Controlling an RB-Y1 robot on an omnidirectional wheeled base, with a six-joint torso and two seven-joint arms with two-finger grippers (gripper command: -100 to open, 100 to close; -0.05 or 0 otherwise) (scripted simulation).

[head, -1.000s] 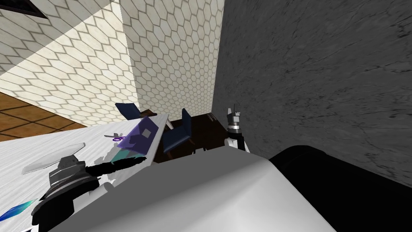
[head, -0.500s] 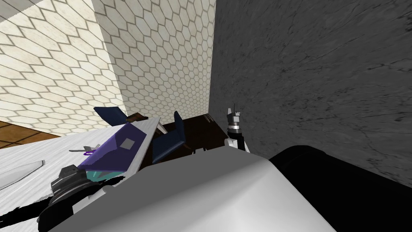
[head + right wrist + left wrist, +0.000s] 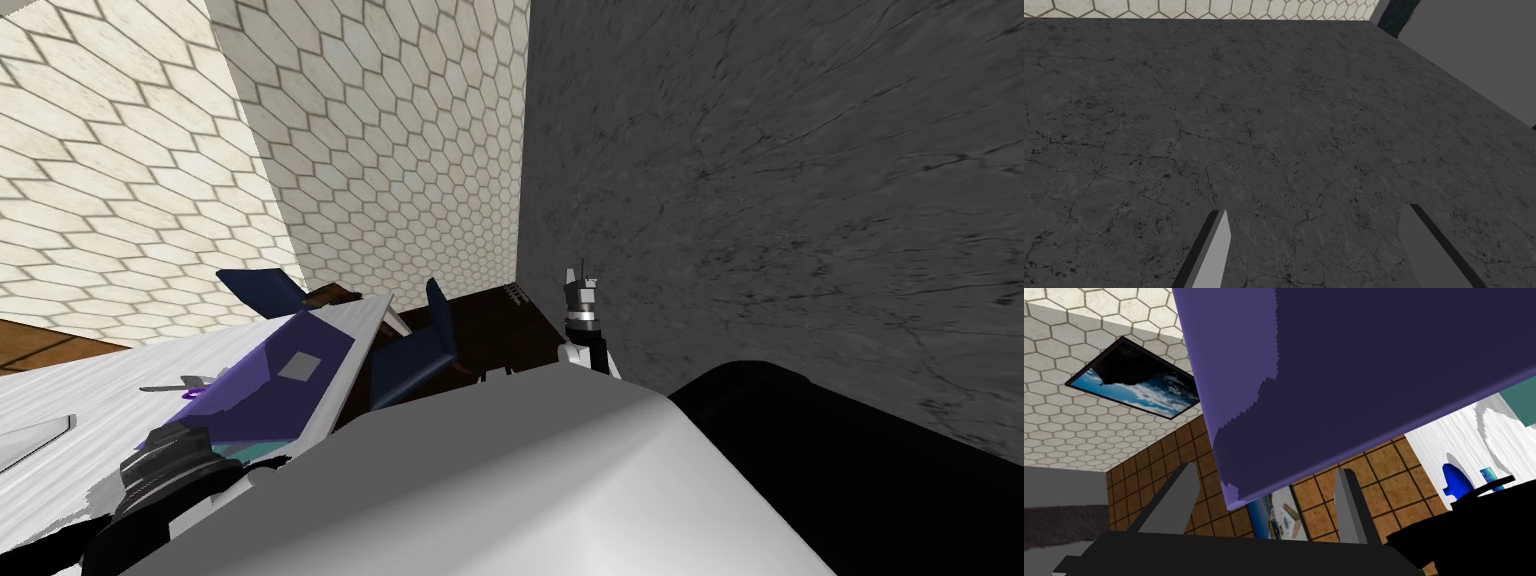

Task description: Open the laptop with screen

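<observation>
Left wrist view: purple laptop (image 3: pixel 1349 388) lid near parted left jaws; right jaws parted.

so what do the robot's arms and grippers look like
Both the left gripper and the right gripper have two thin, light grey, blade-like fingers on a dark box. In the head view the left wrist is dark grey and black with ribbed rings; the right wrist is banded silver and black, then white.

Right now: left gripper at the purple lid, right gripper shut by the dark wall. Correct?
One error: the right gripper is open, not shut; the right wrist view shows its fingers well apart before the dark wall. The left gripper is at the purple lid.
</observation>
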